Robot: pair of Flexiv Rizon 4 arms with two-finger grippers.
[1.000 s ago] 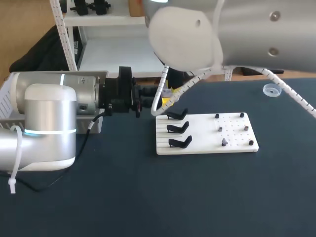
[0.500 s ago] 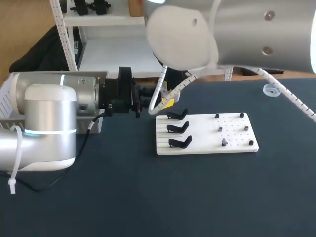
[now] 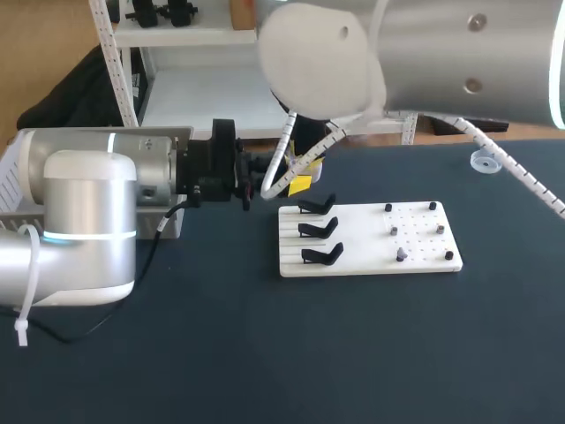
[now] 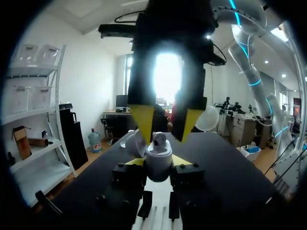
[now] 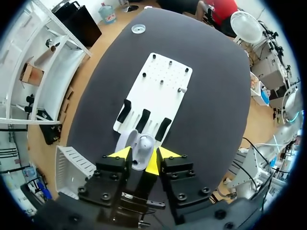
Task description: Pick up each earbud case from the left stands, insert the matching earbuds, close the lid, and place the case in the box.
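My left gripper (image 4: 159, 163) is shut on a white earbud case (image 4: 158, 158), held in the air near the left end of the white board (image 3: 415, 252). The case's lid (image 4: 134, 142) stands open and an earbud (image 4: 159, 139) sits in it. My right gripper (image 4: 167, 125) comes down from above, its yellow tips on either side of the earbud and slightly apart from it, open. In the right wrist view the case (image 5: 142, 146) lies just below that gripper (image 5: 143, 155). Three black stands (image 3: 320, 230) on the board carry nothing. In the head view the right arm hides the case.
Several small pegs (image 3: 402, 231) stand on the board's right half. A white slatted box (image 5: 72, 165) sits at the table's left, behind my left arm. A clear round piece (image 3: 484, 162) lies at the far right of the table.
My right arm has shifted a little to the left above the case, and its yellow tip sits slightly lower. The left arm and the case have stayed put.
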